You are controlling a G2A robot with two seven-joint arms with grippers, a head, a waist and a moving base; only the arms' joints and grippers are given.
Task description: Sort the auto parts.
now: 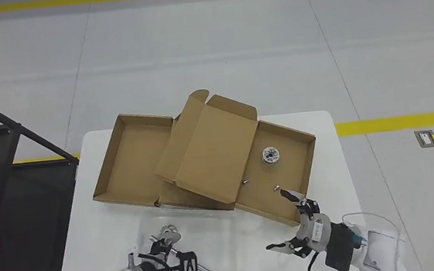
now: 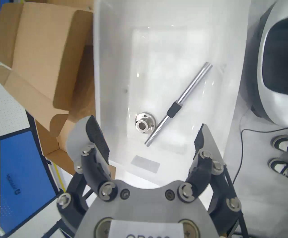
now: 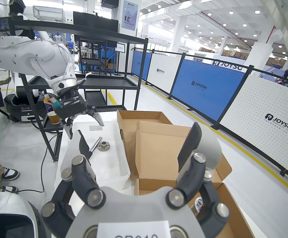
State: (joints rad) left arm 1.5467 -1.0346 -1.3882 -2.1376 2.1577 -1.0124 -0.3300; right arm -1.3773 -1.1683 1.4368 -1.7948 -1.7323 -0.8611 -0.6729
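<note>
1. Rod [image 2: 180, 104]: shiny steel with a black collar, lying flat and aslant in the clear bin [image 2: 157, 56], near left.
2. Flange [image 2: 144, 124]: round, silver, bore up, just beside the rod.
3. Disc [image 1: 270, 156]: small, silvery, flat in the right box [image 1: 295, 146]; two tiny bolts [image 1: 276, 186] lie nearer.
</note>
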